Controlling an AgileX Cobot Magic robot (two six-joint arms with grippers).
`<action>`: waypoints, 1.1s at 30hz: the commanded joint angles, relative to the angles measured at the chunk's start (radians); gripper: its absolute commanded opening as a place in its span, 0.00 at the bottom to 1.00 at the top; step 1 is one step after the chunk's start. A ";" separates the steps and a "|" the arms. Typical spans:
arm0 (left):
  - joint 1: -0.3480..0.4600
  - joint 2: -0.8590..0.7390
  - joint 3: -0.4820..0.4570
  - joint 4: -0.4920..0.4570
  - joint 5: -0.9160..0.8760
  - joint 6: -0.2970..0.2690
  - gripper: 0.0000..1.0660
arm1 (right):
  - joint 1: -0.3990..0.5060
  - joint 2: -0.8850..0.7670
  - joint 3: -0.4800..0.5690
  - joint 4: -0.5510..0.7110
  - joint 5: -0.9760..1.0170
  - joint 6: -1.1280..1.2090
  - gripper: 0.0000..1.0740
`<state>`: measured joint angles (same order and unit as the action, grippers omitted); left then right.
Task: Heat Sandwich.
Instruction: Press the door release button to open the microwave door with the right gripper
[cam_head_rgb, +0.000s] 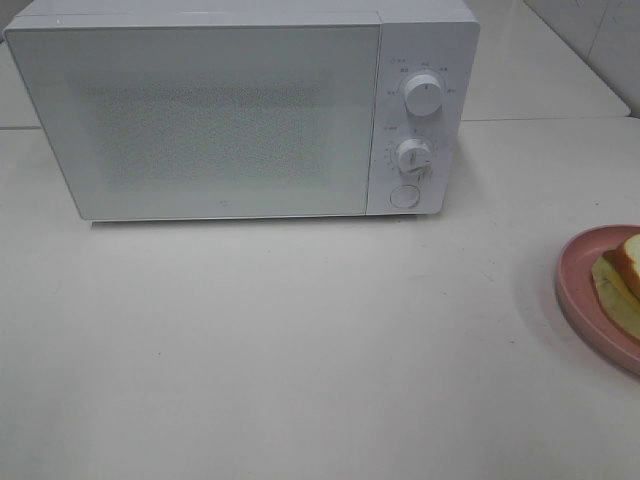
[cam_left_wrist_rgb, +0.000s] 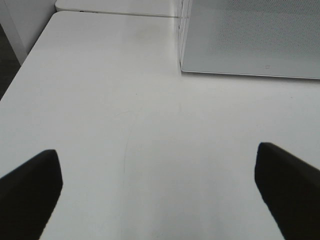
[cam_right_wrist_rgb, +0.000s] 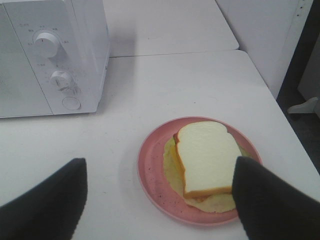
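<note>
Right hand (cam_right_wrist_rgb: 160, 167) is hovering open above the pink plate (cam_right_wrist_rgb: 146, 172), its dark fingers spread wide with nothing gripped between them. Left hand (cam_left_wrist_rgb: 156, 152) is also gaping fully open and empty, over bare bench (cam_head_rgb: 300, 350) near the lower left corner of the microwave (cam_head_rgb: 220, 120). In the high view neither hand is showing. The sandwich (cam_right_wrist_rgb: 207, 155) is lying flat on the plate at the right edge of the bench, well apart from the microwave, with its pale yellow-green layer peeking out below the bread. The microwave door is sitting shut. Judged progress: nothing is looking completed yet. Opening the door, loading the sandwich, shutting the door and turning the dials (cam_head_rgb: 423, 95) are all appearing to remain.
</note>
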<state>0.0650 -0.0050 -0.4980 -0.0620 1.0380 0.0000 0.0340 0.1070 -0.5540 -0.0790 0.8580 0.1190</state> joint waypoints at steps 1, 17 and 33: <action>-0.005 -0.026 0.004 -0.002 -0.010 0.000 0.95 | 0.003 0.065 -0.007 -0.011 -0.074 0.012 0.71; -0.005 -0.026 0.004 -0.002 -0.010 0.000 0.95 | 0.003 0.388 -0.007 -0.014 -0.381 0.012 0.71; -0.005 -0.026 0.004 -0.002 -0.010 0.000 0.95 | 0.003 0.650 -0.007 -0.014 -0.548 0.013 0.71</action>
<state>0.0650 -0.0050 -0.4980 -0.0620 1.0380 0.0000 0.0340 0.7540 -0.5540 -0.0870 0.3280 0.1340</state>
